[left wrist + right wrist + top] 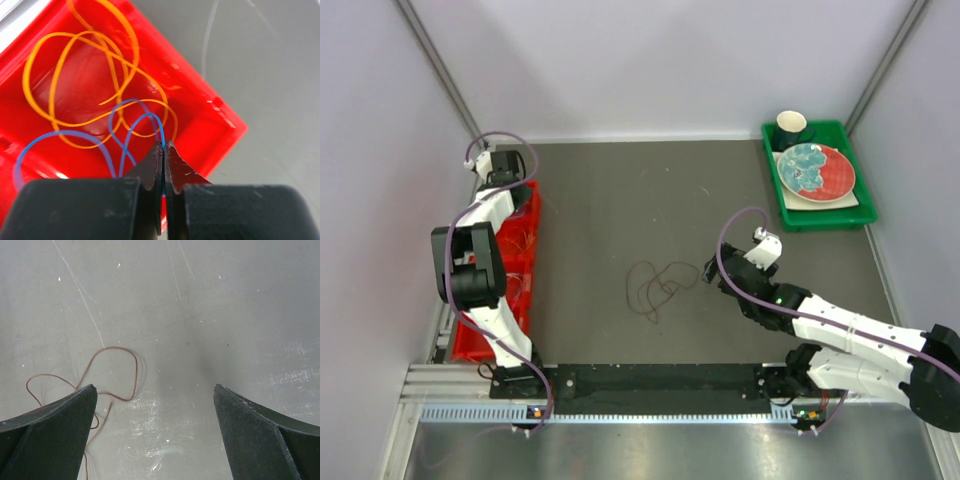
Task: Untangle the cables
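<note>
My left gripper [164, 146] is shut on a thin blue cable [60, 134], just above the corner of a red bin [210, 115]. The blue cable loops down into the bin and crosses an orange-yellow cable [50, 37] coiled there. A red-brown cable [655, 285] lies in loose loops on the dark table, near its middle. My right gripper [712, 270] stands open just right of that cable, close above the table. In the right wrist view the same cable [112, 349] lies ahead and to the left, and nothing is between the fingers of the gripper [155, 387].
The red bin [533, 260] runs along the table's left edge under the left arm. A green tray [820, 215] at the back right holds a patterned plate [817, 170] and a dark cup [791, 127]. Grey walls close in on three sides.
</note>
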`<action>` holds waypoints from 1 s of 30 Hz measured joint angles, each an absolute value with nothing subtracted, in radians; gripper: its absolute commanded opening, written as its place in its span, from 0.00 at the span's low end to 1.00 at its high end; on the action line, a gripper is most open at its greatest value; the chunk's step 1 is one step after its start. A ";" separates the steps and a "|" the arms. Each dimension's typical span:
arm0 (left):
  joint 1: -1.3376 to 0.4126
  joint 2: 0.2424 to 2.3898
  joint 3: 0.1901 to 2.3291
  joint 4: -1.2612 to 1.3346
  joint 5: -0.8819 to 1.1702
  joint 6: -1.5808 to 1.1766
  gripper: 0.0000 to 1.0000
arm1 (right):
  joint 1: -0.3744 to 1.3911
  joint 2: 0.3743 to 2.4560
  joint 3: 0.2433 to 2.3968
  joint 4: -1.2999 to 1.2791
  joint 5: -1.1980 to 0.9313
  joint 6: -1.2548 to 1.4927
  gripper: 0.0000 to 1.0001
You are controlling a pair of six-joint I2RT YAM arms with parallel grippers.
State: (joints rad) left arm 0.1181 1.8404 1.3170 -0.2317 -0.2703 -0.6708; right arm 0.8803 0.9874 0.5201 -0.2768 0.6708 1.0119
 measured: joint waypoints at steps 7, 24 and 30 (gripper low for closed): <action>0.150 1.834 1.324 -0.244 -0.276 -0.676 0.07 | 0.878 0.987 0.520 -0.277 0.666 1.005 0.99; 0.127 1.817 1.566 -0.454 -0.154 -0.619 0.82 | 0.874 1.024 0.541 -0.282 0.659 0.995 0.99; -0.001 1.734 1.605 -0.578 -0.268 -0.575 0.83 | 0.874 1.034 0.553 -0.283 0.654 0.989 0.99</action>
State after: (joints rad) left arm -0.0010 1.7344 1.6054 -0.5781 -0.2676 -0.5755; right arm 0.8742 1.0344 0.5533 -0.2829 0.6540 0.9894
